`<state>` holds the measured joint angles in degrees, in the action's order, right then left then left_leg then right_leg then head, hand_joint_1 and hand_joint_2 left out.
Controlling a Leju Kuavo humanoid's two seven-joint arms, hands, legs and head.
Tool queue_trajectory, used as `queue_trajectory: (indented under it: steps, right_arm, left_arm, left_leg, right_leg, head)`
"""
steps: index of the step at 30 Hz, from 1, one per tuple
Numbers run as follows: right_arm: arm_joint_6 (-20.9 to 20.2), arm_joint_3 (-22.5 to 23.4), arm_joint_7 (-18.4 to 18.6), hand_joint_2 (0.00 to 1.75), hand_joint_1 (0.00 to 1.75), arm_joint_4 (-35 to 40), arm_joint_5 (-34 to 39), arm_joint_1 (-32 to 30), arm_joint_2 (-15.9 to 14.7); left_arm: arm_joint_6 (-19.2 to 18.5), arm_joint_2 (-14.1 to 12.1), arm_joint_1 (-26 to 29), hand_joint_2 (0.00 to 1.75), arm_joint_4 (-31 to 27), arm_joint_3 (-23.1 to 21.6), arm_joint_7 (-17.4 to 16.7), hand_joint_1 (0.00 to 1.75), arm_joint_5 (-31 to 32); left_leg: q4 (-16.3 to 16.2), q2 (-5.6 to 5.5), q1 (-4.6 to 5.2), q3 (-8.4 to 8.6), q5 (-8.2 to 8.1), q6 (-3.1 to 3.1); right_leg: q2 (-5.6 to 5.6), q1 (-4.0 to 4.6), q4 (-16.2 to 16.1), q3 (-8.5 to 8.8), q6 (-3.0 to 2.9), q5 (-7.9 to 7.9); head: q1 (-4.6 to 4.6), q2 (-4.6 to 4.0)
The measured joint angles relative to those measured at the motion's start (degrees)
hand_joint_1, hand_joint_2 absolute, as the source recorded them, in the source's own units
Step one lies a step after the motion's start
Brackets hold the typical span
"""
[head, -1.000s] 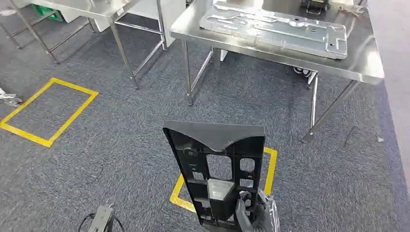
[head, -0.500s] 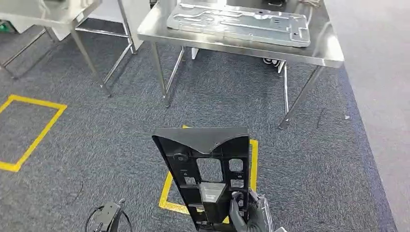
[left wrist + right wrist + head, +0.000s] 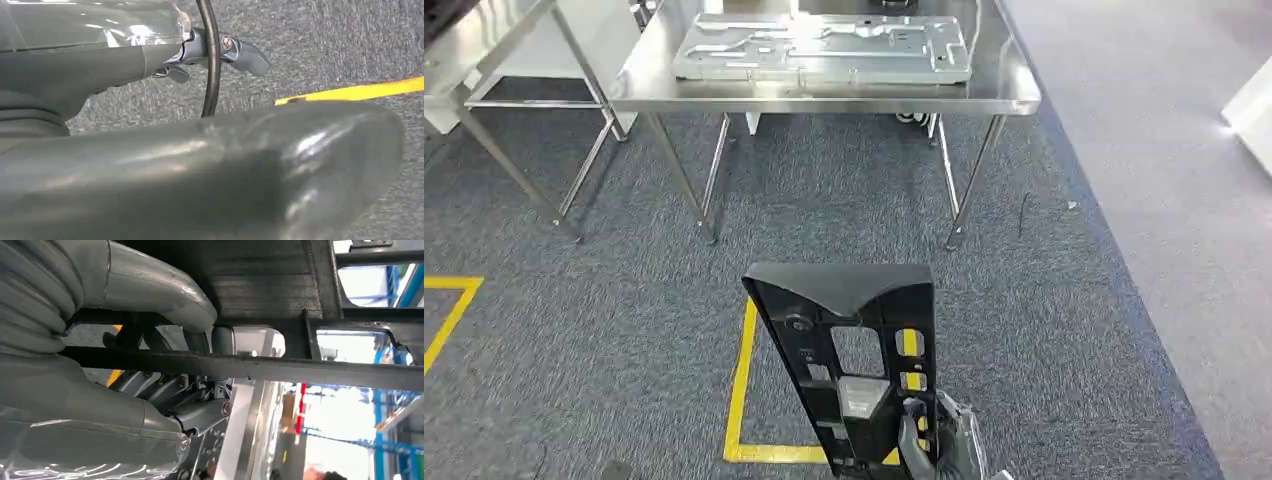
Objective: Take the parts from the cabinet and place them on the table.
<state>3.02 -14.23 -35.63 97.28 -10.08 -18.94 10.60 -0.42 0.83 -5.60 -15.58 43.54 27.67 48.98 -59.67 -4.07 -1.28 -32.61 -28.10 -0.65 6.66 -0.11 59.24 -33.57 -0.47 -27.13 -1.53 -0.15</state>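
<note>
A tall black plastic panel [image 3: 849, 340] with several cut-outs stands upright in front of me over the carpet. My right hand [image 3: 939, 440] grips it near its lower end. In the right wrist view the thumb and fingers [image 3: 150, 285] wrap a black rib of the panel [image 3: 280, 365]. A steel table [image 3: 824, 100] stands ahead with a silver pressed metal plate [image 3: 824, 45] lying flat on it. In the left wrist view my left hand [image 3: 210, 150] hangs above the carpet and holds nothing, its fingers [image 3: 245, 55] stretched out.
A yellow tape square [image 3: 742, 380] marks the grey carpet under the panel. A second steel table [image 3: 484, 40] stands at the far left. A paler floor strip runs along the right, with a white object [image 3: 1254, 100] at its edge.
The camera has turned and moved closer: the table with the metal plate now sits straight ahead. The panel stays in my right hand.
</note>
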Motion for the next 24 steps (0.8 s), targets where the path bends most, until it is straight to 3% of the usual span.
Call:
queue_trajectory:
  steps: [3,4,5,6,8,9,10,11,12,13,14,15,18,19,20,21,23,24]
  right_arm:
    - [0.35,-0.09,0.02,1.75,1.75,-0.04,0.09,-0.16,-0.07]
    - [0.46,-0.09,0.02,1.75,1.75,-0.04,0.09,-0.14,-0.13]
    - [0.46,-0.18,-0.02,1.75,1.75,-0.02,0.09,-0.02,-0.18]
    - [0.44,-0.22,-0.02,1.75,1.75,-0.07,0.09,0.22,-0.28]
    - [0.46,-0.30,-0.02,1.75,1.75,-0.20,0.09,0.31,-0.31]
    - [0.46,-0.33,0.00,1.75,1.75,-0.31,0.09,0.28,-0.35]
    - [0.50,-0.35,0.07,1.75,1.75,-0.42,0.09,0.28,-0.44]
    - [0.74,-0.42,0.07,1.75,1.75,-0.48,0.09,0.29,-0.52]
    - [1.09,-0.65,0.07,1.75,1.75,-0.48,0.09,0.30,-0.57]
    - [1.27,-0.81,0.07,1.75,1.75,-0.46,0.09,0.33,-0.61]
    - [1.35,-0.87,0.04,1.75,1.75,-0.46,0.09,0.45,-0.63]
    - [1.61,-0.92,0.07,1.75,1.75,-0.48,0.07,0.53,-0.68]
    - [4.46,-1.14,0.64,1.75,1.75,-0.44,-1.12,0.36,-0.74]
    - [4.87,-1.14,0.96,1.75,1.75,-0.33,-1.27,0.21,-0.74]
    - [5.29,-1.18,1.05,1.75,1.75,-0.26,-1.40,-0.08,-0.77]
    - [5.44,-1.27,1.13,1.75,1.75,-0.28,-1.49,0.08,-0.79]
    - [5.95,-1.73,1.31,1.75,1.75,-0.31,-1.93,0.24,-0.79]
    - [6.51,-1.92,1.40,1.75,1.75,-0.33,-2.27,0.06,-0.83]
  left_arm:
    - [-0.59,-0.02,0.23,0.00,0.09,1.14,0.04,0.00,-0.94]
    - [-0.59,0.24,0.04,0.00,0.11,1.57,-0.26,0.00,-1.44]
    - [-0.59,0.22,-0.04,0.00,0.11,2.21,-0.40,0.00,-1.68]
    - [-0.59,0.22,0.03,0.00,0.11,2.75,-0.44,0.00,-1.86]
    - [-0.59,0.24,0.29,0.00,0.15,3.56,-0.77,0.00,-2.16]
    - [-0.66,0.24,0.30,0.00,0.20,3.82,-0.90,0.00,-2.21]
    - [-0.74,0.26,0.25,0.00,0.20,4.09,-1.07,0.00,-2.29]
    - [-0.98,0.35,0.17,0.00,0.22,4.48,-1.38,0.00,-2.69]
    - [-1.35,0.50,0.10,0.00,0.22,5.06,-1.55,0.00,-3.25]
    - [-1.53,0.70,0.07,0.00,0.22,5.52,-1.79,0.00,-3.67]
    - [-1.53,0.88,0.08,0.00,0.24,6.01,-1.97,0.00,-4.07]
    - [-1.51,1.01,0.09,0.00,0.35,6.55,-2.12,0.00,-4.28]
    - [-1.20,1.25,0.19,0.00,0.59,7.61,-2.43,0.00,-4.39]
    - [-0.87,1.36,0.13,0.00,0.59,7.82,-2.41,0.00,-4.37]
    - [-0.43,1.36,0.18,0.00,0.61,7.89,-2.38,0.00,-4.22]
    - [-0.13,1.36,0.28,0.00,0.63,8.06,-2.38,0.00,-4.06]
    - [0.35,1.22,0.83,0.00,0.70,8.57,-2.36,0.00,-3.91]
    - [0.50,1.22,1.19,0.00,0.76,8.87,-2.32,0.00,-3.71]
  left_leg:
    - [0.27,1.45,0.18,0.20,0.30,1.09]
    - [0.78,2.32,-0.30,0.38,0.66,1.64]
    - [0.97,2.81,-0.28,0.53,0.67,2.15]
    - [1.02,3.54,-0.16,0.56,0.64,2.31]
    - [1.02,5.17,0.09,0.55,0.45,2.45]
    - [1.01,5.96,0.12,0.55,0.38,2.42]
    - [1.01,6.68,0.13,0.64,0.29,2.35]
    - [1.01,7.30,0.15,0.78,0.17,2.28]
    - [1.01,7.96,0.21,1.05,0.01,2.20]
    - [1.01,8.51,0.25,1.37,-0.18,2.02]
    - [1.01,9.09,0.31,1.71,-0.39,1.78]
    - [1.01,9.51,0.68,1.84,-0.71,1.30]
    - [1.76,10.77,0.41,2.66,-1.11,0.37]
    - [2.10,11.00,0.74,3.00,-1.29,-0.12]
    - [0.91,8.20,0.30,3.03,-1.53,-0.39]
    - [-2.01,5.78,0.19,1.64,-3.24,-0.49]
    - [-10.64,4.68,0.19,-3.09,-7.08,-0.55]
    - [-14.25,4.59,0.19,-5.28,-8.05,-0.58]
  right_leg:
    - [1.32,-0.16,-0.54,-0.36,1.13,0.43]
    - [0.70,-0.21,-0.19,-0.25,1.25,0.12]
    - [-2.65,0.18,1.59,-1.03,1.55,-1.18]
    - [-4.69,0.08,5.36,-3.01,1.90,-3.43]
    - [-6.22,-0.25,14.45,-7.74,2.33,-7.35]
    - [-6.39,-0.30,17.13,-9.24,2.41,-7.79]
    - [-6.46,-0.31,16.85,-9.22,2.43,-6.83]
    - [-6.60,-0.29,14.11,-7.93,2.32,-4.86]
    - [-6.99,-0.21,9.15,-5.24,2.03,-2.23]
    - [-8.09,0.00,3.62,-2.16,1.55,0.02]
    - [-10.74,0.55,-0.87,-0.02,0.70,0.32]
    - [-10.73,0.71,-0.95,0.12,0.49,0.36]
    - [-9.10,0.94,-1.08,0.04,-0.34,-0.11]
    - [-8.54,0.39,-2.01,0.93,-0.88,0.27]
    - [-8.33,0.16,-2.74,1.48,-0.78,0.68]
    - [-8.11,0.08,-3.00,1.87,-1.05,0.52]
    - [-7.47,0.16,-2.85,2.18,-1.53,0.13]
    - [-7.01,0.29,-2.80,2.47,-1.62,-0.19]
  head:
    - [0.00,0.00]
    - [-0.02,0.00]
    - [0.04,0.00]
    - [0.02,0.00]
    - [0.02,0.00]
    - [0.00,0.00]
    - [0.02,0.00]
    - [0.00,0.00]
    - [0.00,0.00]
    - [0.00,0.00]
    - [0.00,0.00]
    - [0.00,0.00]
    - [-0.02,0.00]
    - [-0.02,0.00]
    - [0.00,0.00]
    - [-0.02,0.00]
    - [-0.02,0.00]
    - [-0.02,0.00]
